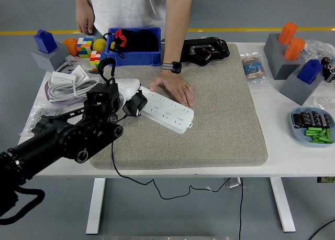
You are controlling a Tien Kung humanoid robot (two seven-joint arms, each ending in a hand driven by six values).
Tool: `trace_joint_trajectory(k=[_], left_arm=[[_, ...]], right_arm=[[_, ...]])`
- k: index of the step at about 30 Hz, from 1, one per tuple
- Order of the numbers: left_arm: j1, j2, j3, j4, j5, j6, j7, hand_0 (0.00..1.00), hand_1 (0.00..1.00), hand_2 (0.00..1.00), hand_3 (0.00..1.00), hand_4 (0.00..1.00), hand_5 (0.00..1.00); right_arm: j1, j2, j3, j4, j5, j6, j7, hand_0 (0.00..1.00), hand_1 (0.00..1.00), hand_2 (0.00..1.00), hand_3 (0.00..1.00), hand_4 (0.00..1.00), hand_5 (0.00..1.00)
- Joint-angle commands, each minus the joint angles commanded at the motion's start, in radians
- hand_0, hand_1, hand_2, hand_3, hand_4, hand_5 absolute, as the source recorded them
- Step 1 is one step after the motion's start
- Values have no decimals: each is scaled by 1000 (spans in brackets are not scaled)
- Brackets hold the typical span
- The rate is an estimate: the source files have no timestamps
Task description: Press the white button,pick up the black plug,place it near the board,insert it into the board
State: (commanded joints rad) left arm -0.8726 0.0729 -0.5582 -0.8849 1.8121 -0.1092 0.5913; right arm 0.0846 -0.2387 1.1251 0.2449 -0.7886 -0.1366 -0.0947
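- Black plug (137,103) sits in the curled fingers of the left hand (121,95), right at the left end of the white board (165,109).
- Board lies on the grey mat (220,114).
- Person's hand (174,87) presses flat on the board.

The light is bright and even, and it seems to come from above. Shadows are soft and small, tucked just under things on the table (293,159). The white tabletop looks a bit washed out (no hard glare, though). The picture is sharp nearly everywhere. The black arm (57,140) shows little detail.
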Motion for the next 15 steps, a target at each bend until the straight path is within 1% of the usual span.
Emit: trace_joint_trajectory(k=[10, 15], left_arm=[[-16, -14, 4, 4, -5, -7, 8, 46, 143, 239, 545, 462, 2], [-31, -19, 17, 16, -11, -20, 22, 46, 143, 239, 545, 462, 2]], right_arm=[[-1, -1, 2, 0, -1, 0, 0, 596, 498, 510, 529, 644, 323], [0, -2, 3, 0, -2, 0, 0, 596, 498, 510, 529, 644, 323]])
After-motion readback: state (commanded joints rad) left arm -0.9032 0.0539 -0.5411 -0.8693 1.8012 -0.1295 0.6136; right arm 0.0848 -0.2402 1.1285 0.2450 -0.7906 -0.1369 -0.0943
